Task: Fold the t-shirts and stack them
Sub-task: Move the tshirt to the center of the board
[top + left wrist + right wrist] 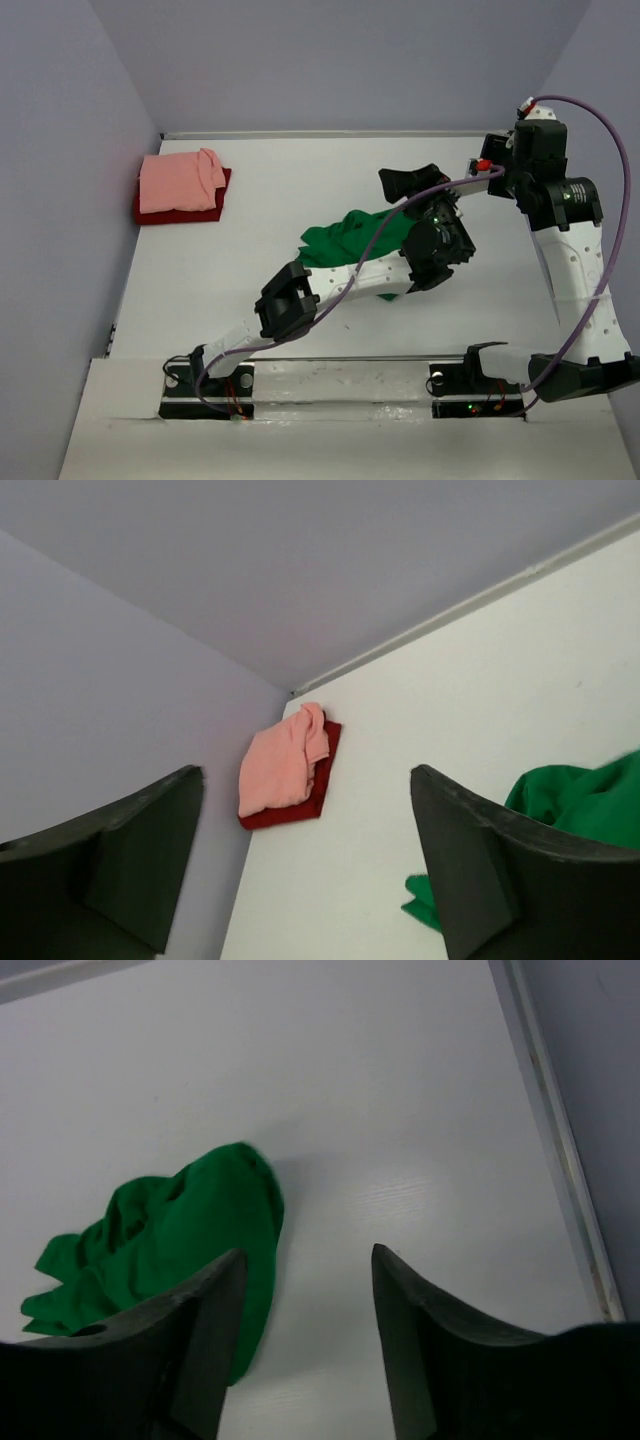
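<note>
The bright green t-shirt [345,240] lies crumpled mid-table; it also shows in the left wrist view [590,800] and the right wrist view [170,1240]. The salmon pink t-shirt [178,180] lies folded on the folded dark red t-shirt [180,217] at the far left by the wall, both also in the left wrist view: pink [280,770], dark red [285,818]. My left gripper [430,245] [305,780] hangs open and empty above the green shirt's right end. My right gripper [405,180] [308,1252] is open and empty, raised just beyond the green shirt.
The white table [280,170] is boxed in by a left wall [80,200], a back wall [350,60] and a right wall. The left forearm [360,280] crosses over the green shirt's near side. The arms' mounting rail [340,385] runs along the near edge.
</note>
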`<action>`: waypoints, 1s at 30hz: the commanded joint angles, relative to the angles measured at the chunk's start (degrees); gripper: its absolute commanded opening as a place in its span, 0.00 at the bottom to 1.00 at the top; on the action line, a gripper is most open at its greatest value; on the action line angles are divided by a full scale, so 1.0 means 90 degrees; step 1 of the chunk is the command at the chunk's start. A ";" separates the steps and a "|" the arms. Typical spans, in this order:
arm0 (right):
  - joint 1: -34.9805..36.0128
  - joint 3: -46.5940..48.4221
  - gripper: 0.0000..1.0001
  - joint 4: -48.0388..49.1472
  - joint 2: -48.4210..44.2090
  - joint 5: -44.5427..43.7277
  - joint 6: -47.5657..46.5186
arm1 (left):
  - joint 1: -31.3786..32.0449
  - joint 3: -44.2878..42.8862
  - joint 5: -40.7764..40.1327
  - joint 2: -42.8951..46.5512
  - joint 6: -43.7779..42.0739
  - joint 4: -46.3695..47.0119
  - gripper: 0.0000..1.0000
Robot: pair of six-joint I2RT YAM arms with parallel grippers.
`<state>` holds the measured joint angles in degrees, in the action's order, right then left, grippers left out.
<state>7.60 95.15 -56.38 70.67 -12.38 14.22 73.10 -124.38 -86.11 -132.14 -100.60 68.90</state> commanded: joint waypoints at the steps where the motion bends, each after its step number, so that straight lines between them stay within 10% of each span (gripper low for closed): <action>1: 0.0035 -0.0143 0.71 0.0200 -0.0167 0.0203 -0.0144 | -0.0017 -0.0731 -0.1136 0.1125 -0.0853 0.3192 0.99; 6: 0.0094 -0.0182 0.77 0.0278 -0.0040 0.0477 -0.0174 | -0.0007 -0.0507 -0.1077 0.1829 -0.0436 0.2406 0.99; 12: 0.0152 -0.0445 0.74 0.0415 0.0125 0.0702 -0.0232 | 0.0480 -0.0916 -0.0239 0.2941 0.2472 -0.1401 0.99; 17: 0.0152 -0.0952 0.37 0.0649 0.0263 0.0877 -0.0183 | 0.0745 -0.1736 0.0424 0.3519 0.5868 -0.6027 0.99; 22: 0.0152 -0.1373 0.00 0.0796 0.0428 0.1082 -0.0164 | 0.0065 -0.2129 0.3310 0.4270 1.2019 -1.1010 0.99; 24: 0.0152 -0.1471 0.00 0.0786 0.0468 0.1277 -0.0105 | -0.0573 -0.0766 0.3971 0.4670 1.2543 -1.1241 0.99; 27: 0.0211 -0.1880 0.46 0.0903 0.0351 0.1892 -0.0076 | -0.1158 0.0623 0.4624 0.5266 1.3090 -1.1269 0.99; 30: 0.0405 -0.2446 0.55 0.0932 0.0273 0.1903 -0.0037 | -0.1490 0.2107 0.5035 0.5657 1.3257 -1.0861 0.99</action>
<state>8.95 77.84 -50.61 75.16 0.86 13.56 62.74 -118.93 -51.81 -82.85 5.39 -24.03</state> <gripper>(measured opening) 0.520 0.989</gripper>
